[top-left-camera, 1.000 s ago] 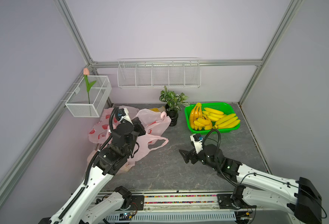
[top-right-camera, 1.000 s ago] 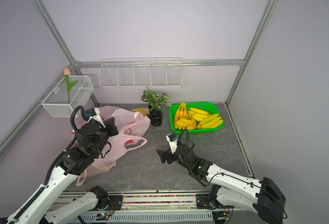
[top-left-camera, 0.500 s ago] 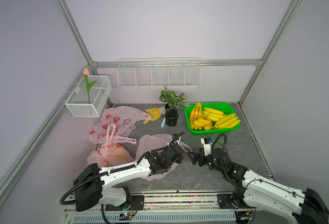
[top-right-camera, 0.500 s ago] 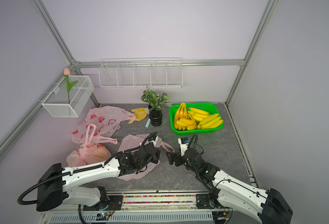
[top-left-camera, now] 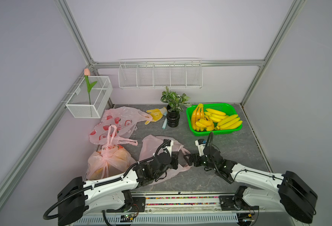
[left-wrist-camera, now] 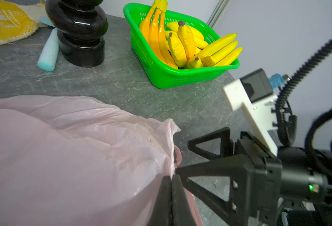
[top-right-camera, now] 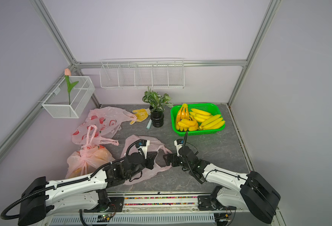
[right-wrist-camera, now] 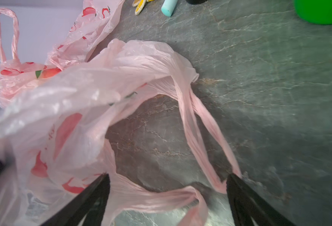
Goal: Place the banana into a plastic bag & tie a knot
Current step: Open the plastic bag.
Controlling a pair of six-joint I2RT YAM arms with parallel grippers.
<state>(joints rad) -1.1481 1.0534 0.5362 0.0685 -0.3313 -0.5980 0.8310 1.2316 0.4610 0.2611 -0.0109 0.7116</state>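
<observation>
Left gripper: pressed together on the rim of the bag, the thin film pinched between the fingers
Right gripper: spread wide, nothing held; a loop of the bag is seen lying between the fingertips, one tip just touching it
Change: a second ago the left arm was raised over the pile at the far left and the right gripper was held apart at mid-table; since then an empty bag has been drawn to the near middle and the right gripper has been lowered to its mouth
Meaning: the bag is judged fetched and presented; opening its mouth is taken as the step in hand, with loading and the knot not yet begun
Bananas: all still lying in the basket at the far right, well apart from the bag
Left arm: stretched low from the near left toward the middle, gripper pointed right
Right arm: stretched low from the near right, gripper pointed left, facing the left gripper closely
Tied bag: filled and knotted, at the near left, not touched
Risk: the film could slip from the pinch when the loop is pulled
</observation>
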